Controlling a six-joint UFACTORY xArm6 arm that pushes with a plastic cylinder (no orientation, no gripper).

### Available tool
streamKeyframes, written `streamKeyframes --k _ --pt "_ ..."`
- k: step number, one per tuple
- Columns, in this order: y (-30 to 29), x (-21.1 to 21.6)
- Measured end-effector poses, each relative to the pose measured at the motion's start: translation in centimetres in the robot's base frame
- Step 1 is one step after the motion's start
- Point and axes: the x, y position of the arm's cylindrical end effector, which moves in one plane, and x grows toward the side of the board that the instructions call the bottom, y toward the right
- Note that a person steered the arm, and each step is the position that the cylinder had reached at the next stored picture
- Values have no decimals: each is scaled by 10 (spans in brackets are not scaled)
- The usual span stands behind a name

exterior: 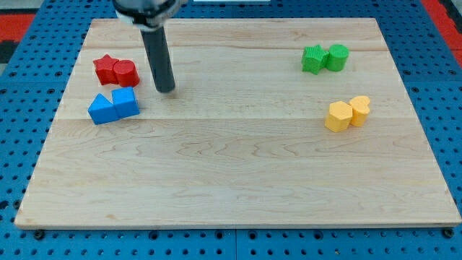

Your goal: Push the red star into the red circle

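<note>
The red star [106, 68] lies near the board's upper left, touching the red circle [126, 72] on its right side. My tip [167, 89] rests on the board a short way to the right of the red circle, apart from it. The rod rises from the tip toward the view's top.
Two blue blocks [113, 105] sit touching just below the red pair. A green star [313, 58] and green circle [337, 56] sit at the upper right. Two yellow blocks [346, 113] sit at the right middle. The wooden board [231, 180] lies on a blue pegboard.
</note>
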Motion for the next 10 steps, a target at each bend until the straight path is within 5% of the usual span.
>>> streamKeyframes --k 1,2,5,10 --pt "-42 -84" --pt "-51 -92" --pt "-180 -76" --pt "-157 -36"
